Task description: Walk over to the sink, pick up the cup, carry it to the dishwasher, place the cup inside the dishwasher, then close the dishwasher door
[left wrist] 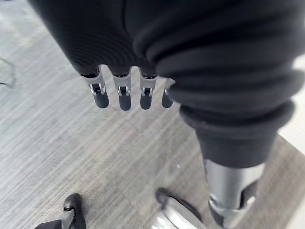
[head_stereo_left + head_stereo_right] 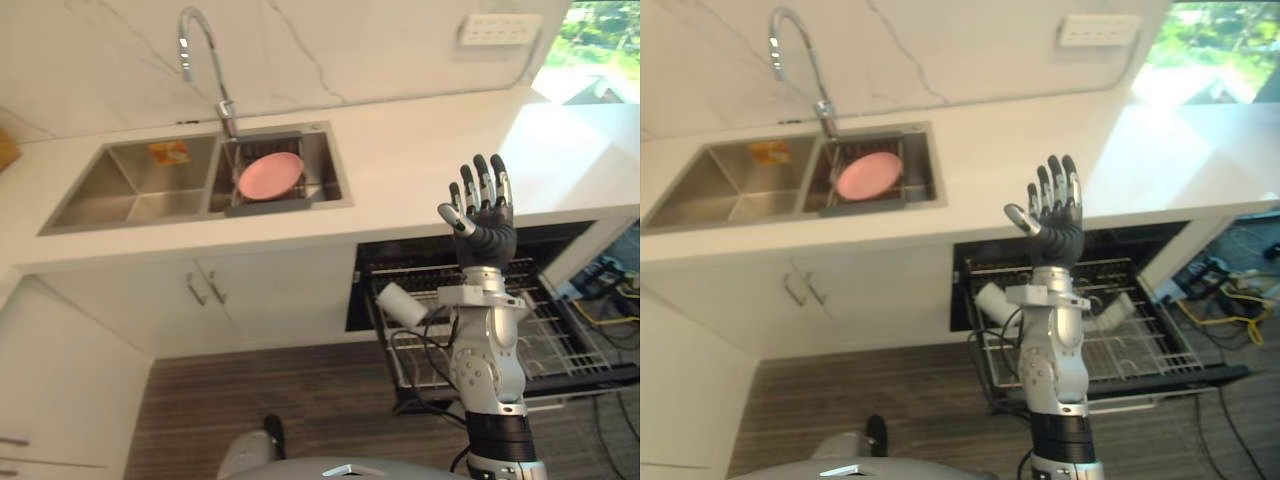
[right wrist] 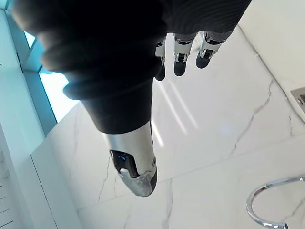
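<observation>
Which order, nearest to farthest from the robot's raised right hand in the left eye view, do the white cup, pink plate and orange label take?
1. White cup: in the dishwasher rack, just below and left of the right hand.
2. Pink plate: in the sink's right basin, further left.
3. Orange label: in the left basin, farthest left.
</observation>
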Controlling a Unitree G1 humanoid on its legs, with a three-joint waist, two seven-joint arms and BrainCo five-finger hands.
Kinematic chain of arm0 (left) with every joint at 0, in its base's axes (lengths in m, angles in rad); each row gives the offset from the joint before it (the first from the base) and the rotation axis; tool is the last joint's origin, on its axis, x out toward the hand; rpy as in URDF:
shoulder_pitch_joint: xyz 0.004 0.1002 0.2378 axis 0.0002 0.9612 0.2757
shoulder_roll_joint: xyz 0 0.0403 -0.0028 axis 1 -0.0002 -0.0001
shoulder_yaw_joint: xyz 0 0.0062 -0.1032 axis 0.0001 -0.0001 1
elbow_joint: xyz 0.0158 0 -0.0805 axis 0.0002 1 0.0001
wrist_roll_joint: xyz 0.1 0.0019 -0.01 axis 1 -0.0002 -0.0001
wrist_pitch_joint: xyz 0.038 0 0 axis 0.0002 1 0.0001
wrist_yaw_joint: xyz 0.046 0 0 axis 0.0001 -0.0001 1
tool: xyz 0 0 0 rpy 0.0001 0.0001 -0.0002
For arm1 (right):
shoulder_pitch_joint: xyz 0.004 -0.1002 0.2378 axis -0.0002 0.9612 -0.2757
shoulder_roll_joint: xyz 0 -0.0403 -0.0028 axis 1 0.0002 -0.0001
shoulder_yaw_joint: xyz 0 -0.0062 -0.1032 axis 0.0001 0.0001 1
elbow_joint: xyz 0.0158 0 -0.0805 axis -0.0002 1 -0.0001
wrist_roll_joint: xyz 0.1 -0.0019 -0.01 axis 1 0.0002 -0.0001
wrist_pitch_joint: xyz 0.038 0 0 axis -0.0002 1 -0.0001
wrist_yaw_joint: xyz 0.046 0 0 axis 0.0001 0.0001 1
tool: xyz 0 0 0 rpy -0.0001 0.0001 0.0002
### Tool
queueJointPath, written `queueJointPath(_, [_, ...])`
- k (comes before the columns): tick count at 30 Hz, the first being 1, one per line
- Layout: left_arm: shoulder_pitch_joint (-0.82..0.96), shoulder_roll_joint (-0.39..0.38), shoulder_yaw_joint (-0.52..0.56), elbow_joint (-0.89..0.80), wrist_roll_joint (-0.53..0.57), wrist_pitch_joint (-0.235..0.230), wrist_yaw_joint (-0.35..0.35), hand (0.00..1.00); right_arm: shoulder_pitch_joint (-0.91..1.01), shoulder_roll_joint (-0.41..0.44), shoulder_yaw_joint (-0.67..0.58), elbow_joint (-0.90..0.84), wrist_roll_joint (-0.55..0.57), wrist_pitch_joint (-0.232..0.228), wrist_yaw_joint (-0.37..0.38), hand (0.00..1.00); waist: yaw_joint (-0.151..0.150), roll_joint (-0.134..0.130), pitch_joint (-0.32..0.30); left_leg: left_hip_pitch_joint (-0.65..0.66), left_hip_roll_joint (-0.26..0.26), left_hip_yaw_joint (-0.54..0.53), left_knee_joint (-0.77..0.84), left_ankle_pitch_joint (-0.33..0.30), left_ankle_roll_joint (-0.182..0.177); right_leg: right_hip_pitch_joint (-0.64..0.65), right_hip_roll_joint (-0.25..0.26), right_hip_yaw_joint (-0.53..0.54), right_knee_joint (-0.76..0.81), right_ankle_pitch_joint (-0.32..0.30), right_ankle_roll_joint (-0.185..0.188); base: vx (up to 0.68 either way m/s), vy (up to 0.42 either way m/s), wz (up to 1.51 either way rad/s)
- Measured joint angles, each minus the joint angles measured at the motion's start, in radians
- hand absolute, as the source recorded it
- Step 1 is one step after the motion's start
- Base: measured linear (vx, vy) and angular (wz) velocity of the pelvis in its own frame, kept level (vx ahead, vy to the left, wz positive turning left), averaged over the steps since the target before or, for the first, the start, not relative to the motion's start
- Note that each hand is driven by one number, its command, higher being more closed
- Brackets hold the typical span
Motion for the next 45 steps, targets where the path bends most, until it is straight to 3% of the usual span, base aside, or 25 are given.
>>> queueJointPath(2, [0.022,-0.017,0.006,0.009,0.001,0.001,-0.023,0.0,0.001,-0.014,0.003,0.005,0.002,0.013,0.0,0.0,-0.01,0.005,0.0,0.003,0.061,0.022,0.026,-0.012,-0.017,0.006,-0.033,0.015,-0.003,0.003,0.044,0.07,0.268,0.06])
queueJointPath(3, [0.024,-0.022,0.005,0.014,0.004,0.003,-0.044,0.0,0.005,-0.019,0.003,0.005,0.003,0.017,0.001,0.0,-0.03,0.006,-0.001,0.017,0.079,0.054,0.022,-0.012,-0.016,0.018,-0.056,0.019,-0.003,0.0,0.08,0.18,0.344,0.34])
queueJointPath(4, [0.023,-0.001,0.002,0.023,0.033,0.009,-0.074,0.0,0.023,-0.015,-0.003,0.015,0.003,0.014,0.001,0.0,-0.044,-0.023,-0.003,0.015,0.04,0.065,0.037,-0.026,-0.086,0.027,-0.107,0.03,-0.002,-0.003,0.105,0.26,0.413,0.35])
queueJointPath(5, [0.035,0.014,0.002,0.021,0.044,0.01,-0.082,0.0,0.035,-0.007,-0.003,0.021,0.002,0.014,0.001,0.0,-0.039,-0.034,-0.015,0.012,0.005,0.069,0.047,-0.046,-0.071,0.021,-0.133,0.044,-0.007,0.001,0.092,0.31,0.432,0.39])
queueJointPath(6, [0.022,0.03,-0.006,0.018,0.09,0.005,-0.088,0.0,0.059,-0.012,-0.004,0.029,0.001,0.016,-0.001,0.0,-0.037,-0.051,-0.026,-0.032,-0.033,0.075,0.101,-0.084,-0.042,0.012,-0.168,0.047,-0.011,0.07,0.082,0.22,0.284,0.27])
queueJointPath(7, [0.013,0.031,-0.015,0.014,0.109,0.002,-0.089,0.0,0.062,-0.014,-0.005,0.04,0.001,0.023,-0.003,0.0,-0.036,-0.045,-0.026,-0.042,-0.041,0.077,0.12,-0.099,-0.027,0.003,-0.177,0.05,-0.005,0.114,0.073,0.27,0.407,0.29])
queueJointPath(8, [-0.003,0.032,-0.037,0.008,0.132,-0.006,-0.089,0.0,0.063,-0.006,-0.008,0.048,0.002,0.044,-0.028,0.0,-0.024,-0.036,-0.026,-0.035,-0.065,0.083,0.116,-0.119,-0.002,-0.022,-0.202,0.067,0.033,0.192,0.04,0.25,0.425,0.13])
queueJointPath(9, [-0.01,0.036,-0.055,0.011,0.14,-0.01,-0.094,0.0,0.064,0.009,-0.009,0.048,0.001,0.046,-0.049,0.0,-0.016,-0.033,-0.026,-0.003,-0.089,0.087,0.086,-0.136,0.02,-0.052,-0.233,0.071,0.106,0.256,-0.045,0.28,0.495,0.05])
queueJointPath(10, [-0.009,0.037,-0.061,0.01,0.139,-0.016,-0.093,0.0,0.065,0.019,-0.011,0.047,-0.001,0.045,-0.059,0.0,-0.015,-0.033,-0.025,0.019,-0.103,0.088,0.063,-0.142,0.03,-0.072,-0.251,0.069,0.154,0.291,-0.095,0.19,0.363,0.07])
queueJointPath(11, [-0.011,0.044,-0.079,0.01,0.137,-0.034,-0.094,0.0,0.073,0.035,-0.01,0.047,-0.014,0.04,-0.072,0.0,-0.015,-0.033,-0.023,0.064,-0.125,0.084,0.02,-0.152,0.044,-0.124,-0.285,0.08,0.299,0.325,-0.182,0.19,0.306,0.27])
queueJointPath(12, [-0.015,0.057,-0.089,0.009,0.138,-0.048,-0.087,0.0,0.087,0.049,-0.008,0.045,-0.046,0.036,-0.085,0.0,-0.017,-0.04,-0.022,0.108,-0.148,0.068,-0.02,-0.153,0.055,-0.195,-0.287,0.116,0.503,0.235,-0.17,0.2,0.288,0.34])
queueJointPath(13, [-0.019,0.065,-0.098,0.008,0.137,-0.05,-0.081,0.0,0.091,0.057,-0.009,0.045,-0.061,0.035,-0.092,0.0,-0.018,-0.042,-0.021,0.126,-0.159,0.06,-0.037,-0.152,0.058,-0.226,-0.273,0.131,0.577,0.182,-0.154,0.21,0.265,0.52])
queueJointPath(15, [-0.039,0.087,-0.127,-0.003,0.137,-0.053,-0.059,0.0,0.094,0.063,-0.008,0.044,-0.088,0.031,-0.135,0.0,-0.029,-0.065,-0.027,0.186,-0.187,0.024,-0.108,-0.133,0.087,-0.285,-0.164,0.12,0.661,0.032,-0.123,0.22,0.215,0.57])
queueJointPath(16, [-0.045,0.089,-0.128,-0.009,0.137,-0.053,-0.055,0.0,0.094,0.062,-0.009,0.042,-0.087,0.03,-0.143,0.0,-0.028,-0.07,-0.025,0.196,-0.19,0.019,-0.121,-0.131,0.088,-0.296,-0.133,0.106,0.65,0.01,-0.118,0.19,0.145,0.4])
queueJointPath(19, [-0.06,0.099,-0.131,-0.013,0.128,-0.047,-0.033,0.0,0.103,0.061,-0.012,0.041,-0.083,0.029,-0.15,0.0,-0.034,-0.076,-0.027,0.249,-0.185,-0.004,-0.155,-0.135,0.083,-0.36,0.028,0.056,0.486,-0.072,-0.125,0.25,0.057,0.18])
queueJointPath(21, [-0.073,0.1,-0.131,-0.016,0.129,-0.044,-0.022,0.0,0.103,0.059,-0.018,0.039,-0.069,0.028,-0.149,0.0,-0.041,-0.075,-0.025,0.248,-0.178,-0.013,-0.149,-0.142,0.074,-0.396,0.085,0.084,0.354,-0.063,-0.133,0.21,-0.039,0.18])
queueJointPath(22, [-0.078,0.1,-0.131,-0.027,0.132,-0.041,-0.019,0.0,0.103,0.06,-0.03,0.037,-0.066,0.026,-0.149,0.0,-0.049,-0.081,-0.024,0.245,-0.177,-0.028,-0.138,-0.153,0.065,-0.402,0.101,0.114,0.255,-0.011,-0.142,0.17,-0.089,0.24])
queueJointPath(23, [-0.079,0.103,-0.13,-0.038,0.134,-0.04,-0.019,0.0,0.103,0.062,-0.041,0.034,-0.066,0.021,-0.15,0.0,-0.049,-0.097,-0.021,0.245,-0.183,-0.033,-0.111,-0.176,0.055,-0.395,0.099,0.148,0.191,0.103,-0.149,0.17,-0.107,0.16])
queueJointPath(24, [-0.083,0.108,-0.127,-0.043,0.14,-0.042,-0.02,0.0,0.102,0.058,-0.048,0.035,-0.066,0.015,-0.15,0.0,-0.046,-0.094,-0.013,0.246,-0.177,-0.035,-0.088,-0.194,0.048,-0.392,0.105,0.159,0.197,0.11,-0.156,0.15,-0.106,0.01])
queueJointPath(25, [-0.085,0.089,-0.127,-0.049,0.159,-0.034,-0.022,0.0,0.102,0.057,-0.066,0.025,-0.068,0.005,-0.153,0.0,-0.045,-0.058,-0.007,0.244,-0.15,-0.045,-0.069,-0.218,0.035,-0.367,0.135,0.181,0.186,0.116,-0.155,0.13,-0.084,-0.04])
queueJointPath(28, [-0.085,0.07,-0.122,-0.052,0.227,-0.027,-0.041,0.0,0.104,0.057,-0.113,-0.019,-0.088,-0.019,-0.169,0.0,-0.055,-0.027,-0.013,0.255,-0.13,-0.064,-0.092,-0.213,0.018,-0.311,0.181,0.185,0.076,0.138,-0.16,0.08,-0.071,0.07])
queueJointPath(33, [-0.079,0.07,-0.109,-0.052,0.241,-0.007,-0.046,0.0,0.095,0.053,-0.149,-0.091,-0.088,-0.052,-0.174,0.0,-0.041,-0.03,-0.02,0.301,-0.105,-0.02,-0.154,-0.194,0.005,-0.228,0.248,0.228,-0.121,0.235,-0.175,0.02,-0.038,-0.23])
queueJointPath(36, [-0.074,0.071,-0.091,-0.05,0.241,-0.005,-0.044,0.0,0.086,0.033,-0.164,-0.12,-0.088,-0.067,-0.175,0.0,-0.047,-0.037,-0.023,0.303,-0.105,0.029,-0.172,-0.192,0.004,-0.228,0.26,0.271,-0.177,0.271,-0.176,0.0,0.022,-0.47])
queueJointPath(42, [-0.074,0.074,-0.094,-0.049,0.249,-0.004,-0.045,0.0,0.095,0.007,-0.277,-0.12,-0.089,-0.056,-0.206,0.0,-0.08,-0.041,-0.031,0.319,-0.109,0.032,-0.188,-0.192,0.004,-0.21,0.262,0.276,-0.203,0.279,-0.174,0.03,0.041,-0.03])
queueJointPath(45, [-0.079,0.077,-0.114,-0.047,0.249,-0.004,-0.045,0.0,0.107,-0.018,-0.299,-0.118,-0.09,-0.035,-0.242,0.0,-0.081,-0.038,-0.029,0.291,-0.087,0.04,-0.101,-0.241,-0.001,-0.211,0.269,0.28,-0.183,0.26,-0.174,0.03,0.023,-0.05])
